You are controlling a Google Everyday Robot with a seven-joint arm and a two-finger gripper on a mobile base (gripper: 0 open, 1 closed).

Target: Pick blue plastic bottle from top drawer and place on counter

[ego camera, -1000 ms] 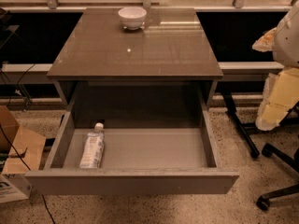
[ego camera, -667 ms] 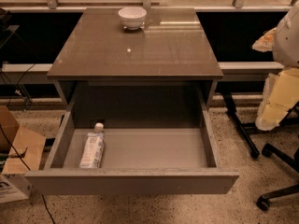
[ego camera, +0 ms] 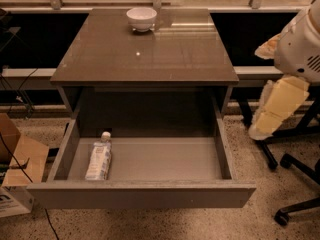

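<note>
The top drawer (ego camera: 140,194) stands pulled right out under the worktop (ego camera: 145,59), so its grey floor is open from above. The blue plastic bottle (ego camera: 98,159) lies flat on its side at the drawer's left end, just beside the left wall, with its cap toward the back. Lying like that, it probably wants a grip across its body from above.

My fingers (ego camera: 264,123) hang to the right of the cabinet, outside the drawer and well apart from the bottle. They are spread wide open.

To reach in, I judge I must pass over the drawer's right wall and come down in front of the worktop's front edge. The drawer's middle and right are bare, which gives room to travel.

On top, a white bowl (ego camera: 141,19) sits near the back edge, leaving the front for the set-down. On the floor, a cardboard box (ego camera: 20,164) lies to the left and a chair base (ego camera: 281,216) to the right.
</note>
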